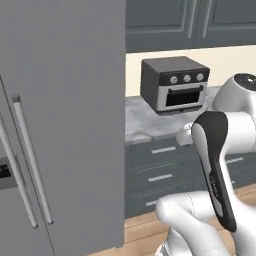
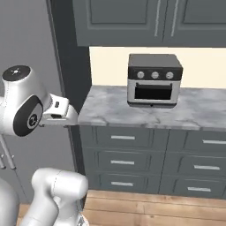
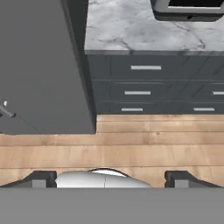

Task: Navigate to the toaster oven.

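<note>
1. Simulated kitchen, grey throughout: marble-topped counter (image 2: 114, 112) over three rows of dark drawers (image 2: 122, 162); wall cabinets (image 2: 132, 20) above; cream backsplash behind; wooden floor (image 3: 131, 148) below.
2. Stands on that counter, against the backsplash: toaster oven (image 2: 154, 79), boxy and dark-grey, silver front with three knobs, dark glass door and bar handle turned out toward the room; seen also in the left base view (image 1: 174, 83) and, as a lower edge only, at the top of the hand view (image 3: 188, 11).
3. Blocks the left side: tall grey fridge (image 1: 60, 125) with long bar handles, its side panel running down to the floor just beside the end of the counter.
4. Claw (image 3: 109, 177) pointed down at the floor boards in front of the drawers; fingers (image 3: 41, 178) set wide apart, nothing between them.
5. Deciding relation: lies ahead and to the right of the claw, up on the counter, well apart from it; long axis of the appliance runs along the counter edge, front face square to the approach.
6. Judged progress: close but not squared up; appliance off-centre to the right in the hand view.
7. Judged next need: drive forward and rightward, keeping clear of the fridge corner, until centred on the door.
</note>
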Controlling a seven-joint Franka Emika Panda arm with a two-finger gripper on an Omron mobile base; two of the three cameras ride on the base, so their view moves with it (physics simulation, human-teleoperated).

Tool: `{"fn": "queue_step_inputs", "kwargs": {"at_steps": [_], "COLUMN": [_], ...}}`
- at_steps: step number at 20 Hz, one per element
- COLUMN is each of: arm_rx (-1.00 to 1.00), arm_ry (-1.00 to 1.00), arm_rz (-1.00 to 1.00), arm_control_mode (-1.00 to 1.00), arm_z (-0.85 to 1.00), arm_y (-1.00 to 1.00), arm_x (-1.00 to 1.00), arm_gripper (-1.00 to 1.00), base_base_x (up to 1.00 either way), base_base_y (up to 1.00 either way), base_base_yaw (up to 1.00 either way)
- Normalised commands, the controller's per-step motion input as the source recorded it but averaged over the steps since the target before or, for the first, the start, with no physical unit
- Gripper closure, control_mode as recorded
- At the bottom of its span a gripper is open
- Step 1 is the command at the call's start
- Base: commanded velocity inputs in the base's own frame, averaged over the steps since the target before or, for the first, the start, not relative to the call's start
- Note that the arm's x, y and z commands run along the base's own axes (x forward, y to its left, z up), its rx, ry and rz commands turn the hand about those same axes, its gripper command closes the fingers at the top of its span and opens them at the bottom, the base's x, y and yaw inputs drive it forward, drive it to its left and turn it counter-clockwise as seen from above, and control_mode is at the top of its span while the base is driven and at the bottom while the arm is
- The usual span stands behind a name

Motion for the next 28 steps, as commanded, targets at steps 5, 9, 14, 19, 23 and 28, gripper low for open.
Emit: {"fn": "queue_step_inputs", "kwargs": {"at_steps": [5,9,14,19,23,28], "arm_rx": [0.00,0.00,0.00,0.00,0.00,0.00], "arm_ry": [0.00,0.00,0.00,0.00,0.00,0.00], "arm_rz": [0.00,0.00,0.00,0.00,0.00,0.00], "arm_control_mode": [1.00,1.00,1.00,1.00,1.00,1.00], "arm_z": [0.00,0.00,0.00,0.00,0.00,0.00], "arm_y": [0.00,0.00,0.00,0.00,0.00,0.00], "arm_x": [0.00,0.00,0.00,0.00,0.00,0.00], "arm_gripper": [-1.00,-1.00,-1.00,-1.00,-1.00,-1.00], "base_base_x": [0.78,1.00,1.00,0.78,0.76,0.16], "base_base_y": [-1.00,-0.88,-0.74,-0.06,-0.01,-0.04], "base_base_yaw": [-0.05,0.03,0.09,0.21,0.09,0.02]}}
